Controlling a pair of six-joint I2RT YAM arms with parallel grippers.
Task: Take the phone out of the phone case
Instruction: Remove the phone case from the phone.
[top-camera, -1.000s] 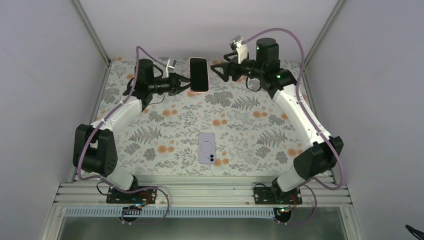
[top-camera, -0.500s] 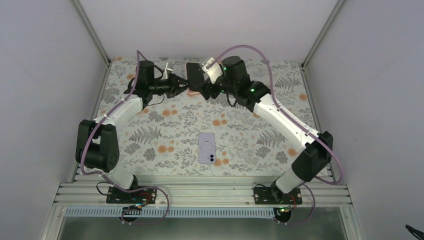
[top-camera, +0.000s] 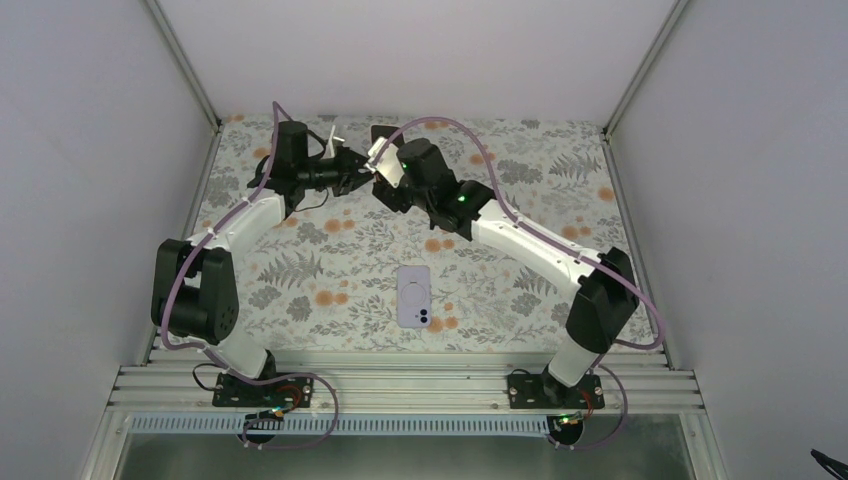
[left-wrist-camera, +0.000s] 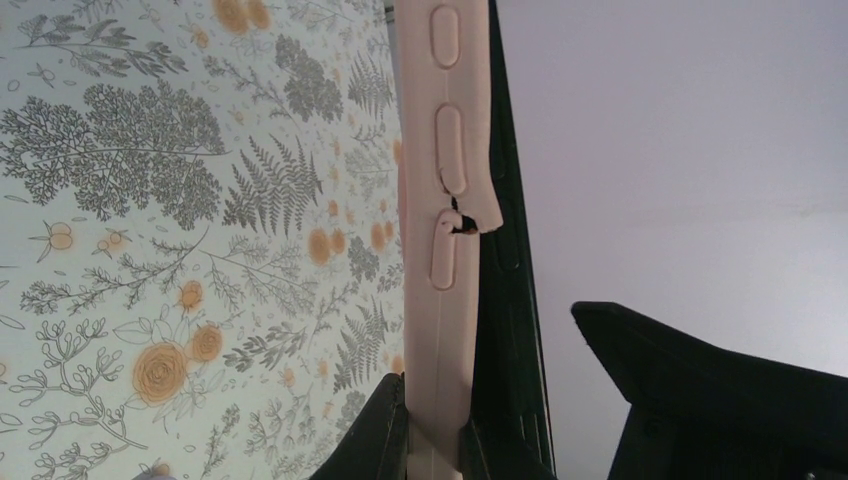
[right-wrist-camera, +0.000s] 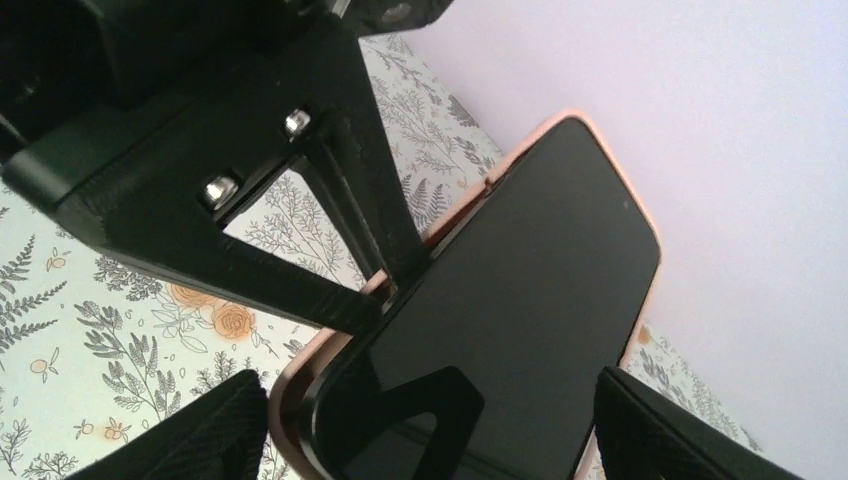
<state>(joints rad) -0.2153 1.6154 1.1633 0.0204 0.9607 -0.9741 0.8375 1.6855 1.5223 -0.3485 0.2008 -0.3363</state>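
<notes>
A black phone (right-wrist-camera: 520, 290) sits in a pink phone case (right-wrist-camera: 292, 392), held up above the far side of the table. My left gripper (left-wrist-camera: 437, 445) is shut on the case's side edge (left-wrist-camera: 440, 250), which has a small tear by a button. The phone's dark edge (left-wrist-camera: 508, 300) shows beside the pink rim. My right gripper (right-wrist-camera: 440, 440) is open, facing the screen, with one finger on each side of the phone's width and small gaps to the rim. From above, the right gripper (top-camera: 385, 182) covers most of the phone (top-camera: 382, 133), and the left gripper (top-camera: 360, 172) meets it from the left.
A lilac phone-shaped thing (top-camera: 413, 297) lies back up on the floral table cover (top-camera: 500, 270) near the middle front. White walls close in the back and both sides. The left gripper's black body (right-wrist-camera: 200, 150) fills the upper left of the right wrist view.
The right arm has swung left from the back right to the held phone, and its jaws have narrowed a little. The left gripper and the case have sunk a little and tilted.
</notes>
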